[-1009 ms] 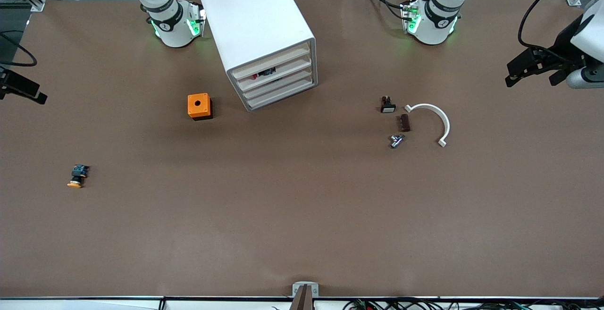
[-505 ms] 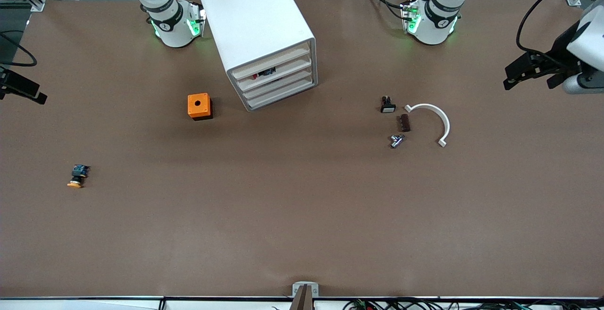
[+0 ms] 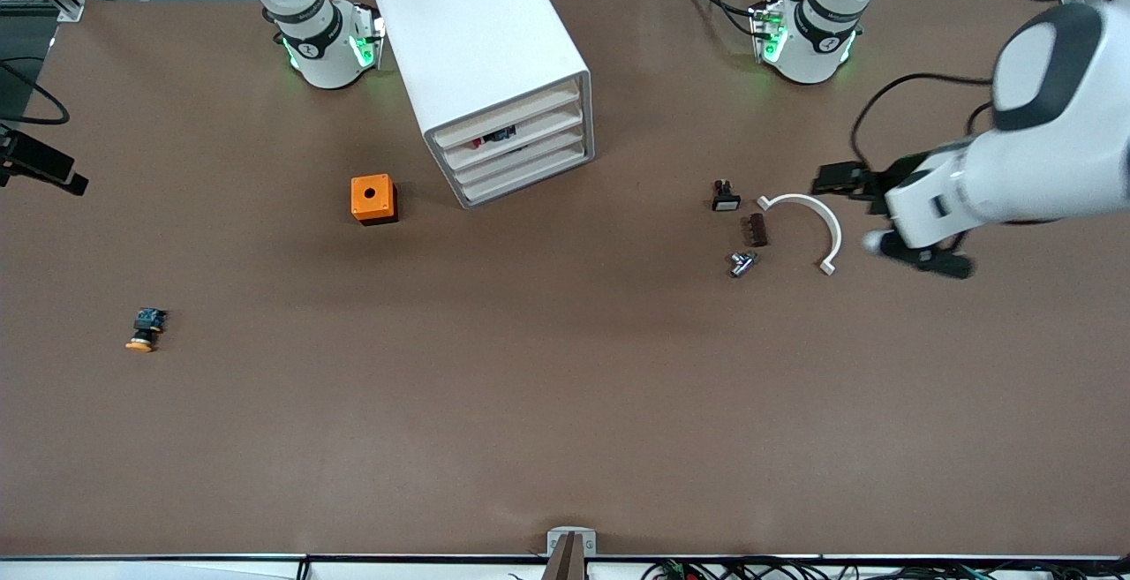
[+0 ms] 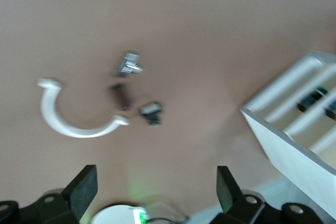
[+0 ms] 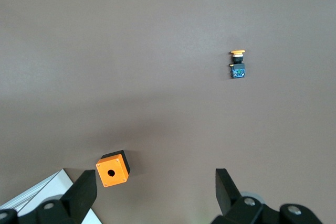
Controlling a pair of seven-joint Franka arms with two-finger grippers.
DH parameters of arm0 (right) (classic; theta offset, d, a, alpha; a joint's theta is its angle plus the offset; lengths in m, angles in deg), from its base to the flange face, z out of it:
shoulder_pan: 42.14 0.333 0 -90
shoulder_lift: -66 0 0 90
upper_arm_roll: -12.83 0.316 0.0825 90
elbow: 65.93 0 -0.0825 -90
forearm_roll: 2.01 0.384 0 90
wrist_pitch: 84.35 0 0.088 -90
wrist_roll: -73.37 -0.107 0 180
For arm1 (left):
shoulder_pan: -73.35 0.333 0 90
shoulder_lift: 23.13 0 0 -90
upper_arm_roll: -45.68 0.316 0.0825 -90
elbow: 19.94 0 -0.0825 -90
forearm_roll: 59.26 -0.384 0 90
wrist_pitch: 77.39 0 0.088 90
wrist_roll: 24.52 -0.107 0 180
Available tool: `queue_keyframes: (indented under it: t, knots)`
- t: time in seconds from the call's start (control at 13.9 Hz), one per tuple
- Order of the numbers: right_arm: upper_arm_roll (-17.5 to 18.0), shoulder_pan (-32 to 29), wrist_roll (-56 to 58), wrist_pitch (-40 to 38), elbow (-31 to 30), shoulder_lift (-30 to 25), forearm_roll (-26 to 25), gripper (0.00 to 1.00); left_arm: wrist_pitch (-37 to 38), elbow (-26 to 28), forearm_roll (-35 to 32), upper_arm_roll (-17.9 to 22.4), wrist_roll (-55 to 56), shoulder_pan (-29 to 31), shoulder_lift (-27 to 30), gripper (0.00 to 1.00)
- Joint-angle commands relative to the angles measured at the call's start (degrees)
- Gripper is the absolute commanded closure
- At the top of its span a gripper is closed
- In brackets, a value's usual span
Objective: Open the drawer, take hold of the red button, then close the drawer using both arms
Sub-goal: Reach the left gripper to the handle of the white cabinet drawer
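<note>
button in drawer, cabinet on table

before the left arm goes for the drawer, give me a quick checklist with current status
1. Left gripper open: ok, fingers spread wide.
2. Left gripper at the cabinet: not ok, it is over the white curved piece.
3. Drawer shut, needs pulling: ok, its front is flush with the others.
4. Button inside that drawer: ok, red shows through the gap.
5. Right gripper open: ok, waiting up over the table.
</note>
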Motion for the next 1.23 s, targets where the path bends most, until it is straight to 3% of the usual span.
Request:
queue_keyframes:
  t: [0.0, 0.22, 0.58, 0.79, 1.01, 1.15]
  knots:
    - [-0.2, 0.4, 0.2, -0.7, 1.2, 0.5, -0.3, 0.00, 1.3, -1.3, 8.7, -4.0, -0.6, -0.4, -5.7, 0.00]
    - [-0.1, 1.1, -0.3, -0.7, 1.1, 0.5, -0.3, 0.00, -0.2, -2.2, 18.1, -8.0, -6.1, -0.8, -13.2, 0.00]
    - [0.0, 4.0, -9.8, -1.4, 1.0, 0.5, -0.1, 0.00, -7.3, -1.1, 27.6, -13.4, -10.9, -3.0, -19.1, 0.00]
    - [0.0, 6.8, -18.1, -2.8, 1.0, 0.5, 0.3, 0.00, -14.4, 0.5, 31.1, -14.0, -16.7, -6.9, -22.2, 0.00]
    - [0.0, 9.5, -26.4, -3.3, 1.0, 0.5, 0.6, 0.00, -23.0, 5.4, 38.9, -14.1, -23.9, -11.5, -23.2, 0.00]
    - [0.0, 11.4, -31.0, -3.3, 0.9, 0.5, 0.6, 0.00, -24.1, 6.3, 43.8, -14.0, -27.3, -14.1, -24.7, 0.02]
